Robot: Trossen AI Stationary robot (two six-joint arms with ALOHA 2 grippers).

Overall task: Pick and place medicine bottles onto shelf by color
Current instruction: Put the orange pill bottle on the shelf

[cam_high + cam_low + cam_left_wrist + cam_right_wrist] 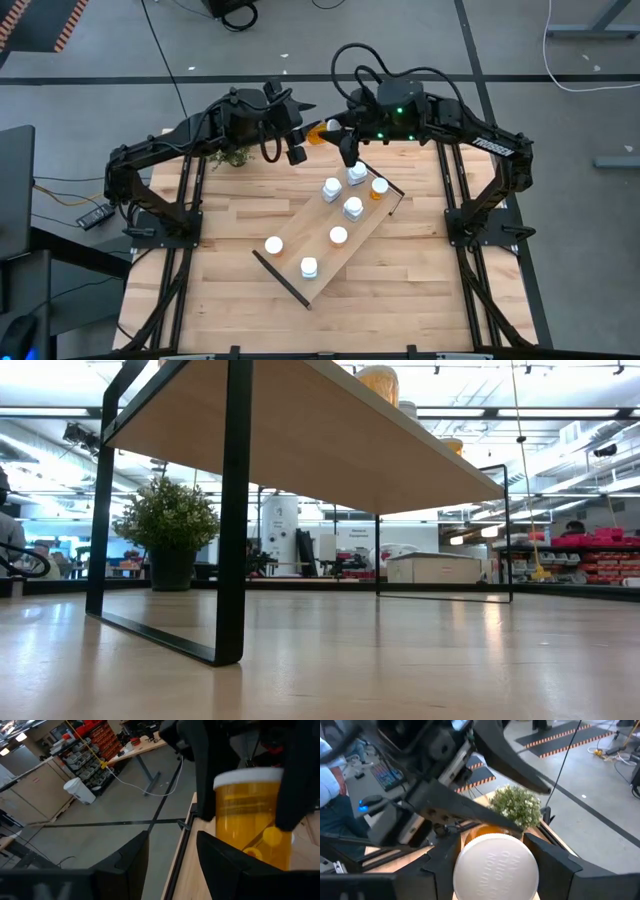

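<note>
Orange bottle [318,133] with a white cap is pinched in the right gripper [330,130], held up over the far edge of the table [220,290], well clear of the shelf; in the right wrist view its cap [495,867] sits snug between the two dark fingers [552,862], and in the left wrist view the same amber body [252,817] is seen gripped from both sides. The left gripper [285,140] is parked just beside it, facing it, jaws apart with nothing between them. The shelf [300,255] is laid diagonally across the middle of the table, black rails at both short ends. Seven bottles are stood on it: three white ones [353,208] and an orange one [379,187] bunched at the far end near the grippers, another pair [308,267] toward the near end, plus one [338,236] in between. A small green potted plant [232,157] is tucked under the left arm at the table's far edge, also seen in the low view [170,530] beyond the shelf's rail.
</note>
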